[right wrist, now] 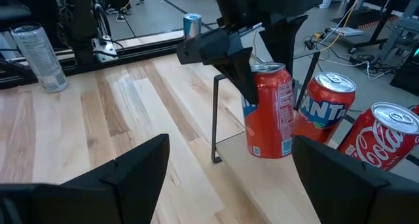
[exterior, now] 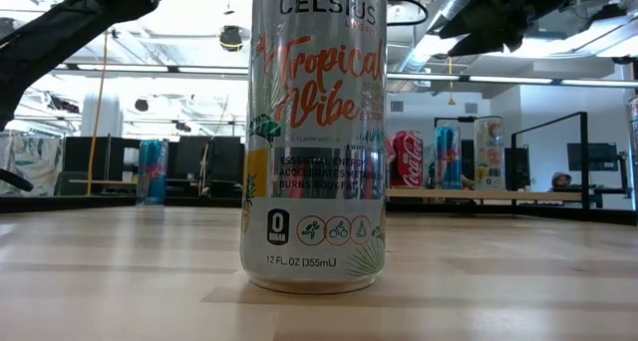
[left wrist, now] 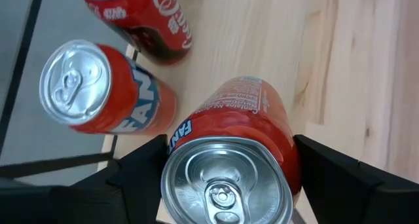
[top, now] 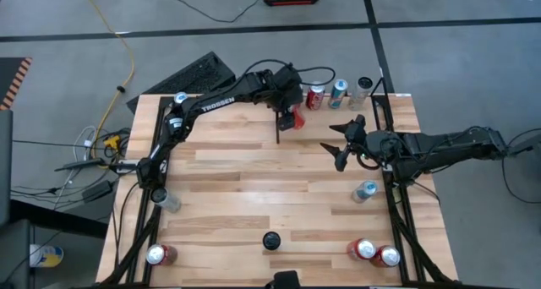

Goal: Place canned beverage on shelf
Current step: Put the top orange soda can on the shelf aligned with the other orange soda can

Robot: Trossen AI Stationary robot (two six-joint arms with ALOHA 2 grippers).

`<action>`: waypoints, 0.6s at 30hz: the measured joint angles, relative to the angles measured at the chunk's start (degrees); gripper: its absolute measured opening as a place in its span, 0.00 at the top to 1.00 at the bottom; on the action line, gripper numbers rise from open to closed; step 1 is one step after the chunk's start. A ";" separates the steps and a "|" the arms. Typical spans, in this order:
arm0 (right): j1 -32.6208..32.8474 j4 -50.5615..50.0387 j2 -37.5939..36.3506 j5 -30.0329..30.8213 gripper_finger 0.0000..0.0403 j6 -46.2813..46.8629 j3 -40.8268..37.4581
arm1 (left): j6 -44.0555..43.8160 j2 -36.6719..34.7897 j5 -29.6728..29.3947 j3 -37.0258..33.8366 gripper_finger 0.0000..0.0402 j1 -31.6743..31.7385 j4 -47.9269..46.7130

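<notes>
My left gripper [right wrist: 265, 37] fingers clench the rigid, slick orange can [right wrist: 269, 112] mid-body above the shelf [top: 338, 120]; my right gripper [top: 342, 145] waits released.

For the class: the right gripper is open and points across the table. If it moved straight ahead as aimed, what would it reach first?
Most likely the orange can held off the wood by the left gripper, beside the thin black divider bar. That can sits right of centre between the right gripper's fingers in its wrist view; depth is uncertain.
</notes>
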 joint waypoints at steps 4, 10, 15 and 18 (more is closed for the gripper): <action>-0.01 0.00 0.02 0.00 0.14 0.00 0.00 | 0.02 0.00 -0.34 0.00 0.30 0.00 -0.04; -0.01 -0.02 0.02 0.02 0.14 0.00 0.00 | 0.22 0.00 -0.37 0.00 0.30 0.01 -0.35; -0.01 -0.04 0.02 0.04 0.14 -0.04 0.00 | 0.31 0.00 -0.35 0.00 0.30 0.01 -0.49; 0.00 -0.04 0.02 0.04 0.14 -0.04 0.00 | 0.31 0.00 -0.35 0.00 0.30 0.06 -0.58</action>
